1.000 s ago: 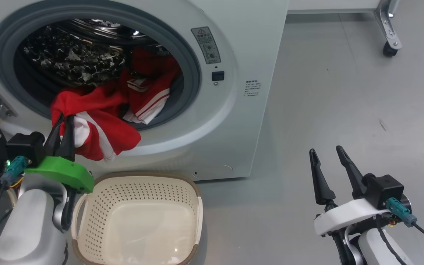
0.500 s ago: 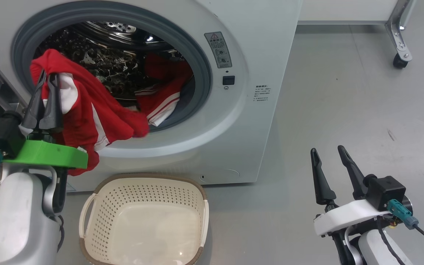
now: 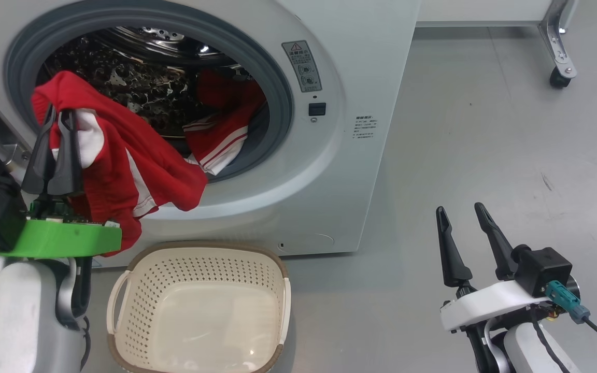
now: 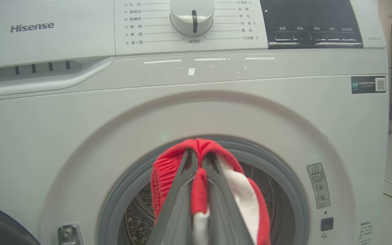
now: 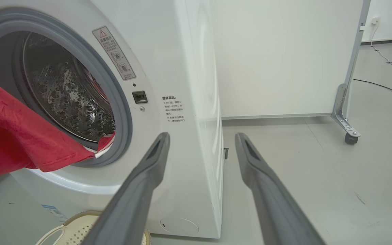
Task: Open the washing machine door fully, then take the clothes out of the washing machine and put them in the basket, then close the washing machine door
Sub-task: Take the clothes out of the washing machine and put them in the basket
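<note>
So, L gripper [image 3: 60, 114] clamped tight on red clothes [image 3: 117, 168]; R gripper [image 3: 459, 209] wide open, empty.

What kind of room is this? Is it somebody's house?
Probably a lab or workshop set up for laundry, not a home: a washing machine stands on a bare grey floor, with a white partition on wheels nearby and a basket in front.

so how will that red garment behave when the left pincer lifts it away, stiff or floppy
Probably floppy: the red garment drapes in folds from the left pincer, shut on a bunched edge. Likely light, since it hangs from that one pinch. Its tail lies over the grey seal, so it may drag there.
</note>
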### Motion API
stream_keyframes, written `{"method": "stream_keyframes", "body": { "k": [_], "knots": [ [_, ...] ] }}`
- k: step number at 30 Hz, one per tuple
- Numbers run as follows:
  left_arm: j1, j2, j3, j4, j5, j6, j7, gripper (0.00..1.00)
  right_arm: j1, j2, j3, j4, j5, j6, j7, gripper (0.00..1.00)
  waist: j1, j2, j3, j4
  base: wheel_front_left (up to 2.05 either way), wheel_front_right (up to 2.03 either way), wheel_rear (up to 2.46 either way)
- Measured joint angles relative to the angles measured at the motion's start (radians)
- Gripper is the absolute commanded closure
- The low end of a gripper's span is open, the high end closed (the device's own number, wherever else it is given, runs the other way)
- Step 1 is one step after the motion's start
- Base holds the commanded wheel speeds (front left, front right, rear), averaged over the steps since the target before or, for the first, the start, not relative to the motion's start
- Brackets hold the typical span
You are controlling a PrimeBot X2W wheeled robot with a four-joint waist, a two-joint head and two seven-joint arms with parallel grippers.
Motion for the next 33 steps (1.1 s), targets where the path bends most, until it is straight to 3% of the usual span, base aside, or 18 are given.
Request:
{"method": "stream_keyframes", "body": {
  "k": [12, 33],
  "knots": [
    [0.081, -0.006, -0.026, 0.008, 0.007, 0.000, 0.000, 1.00, 0.000, -0.003, 0.003, -0.014, 0.000, -0.007, 0.006, 0.00, 0.0000, 0.0000, 0.019, -0.004, 0.00, 0.00, 0.00],
    [0.166, 0.009, -0.125, 0.239, 0.012, -0.021, 0.143, 1.00, -0.039, 0.000, 0.051, -0.063, -0.021, -0.005, 0.037, 0.00, 0.0000, 0.0000, 0.144, -0.045, 0.00, 0.00, 0.00]
  ]
}}
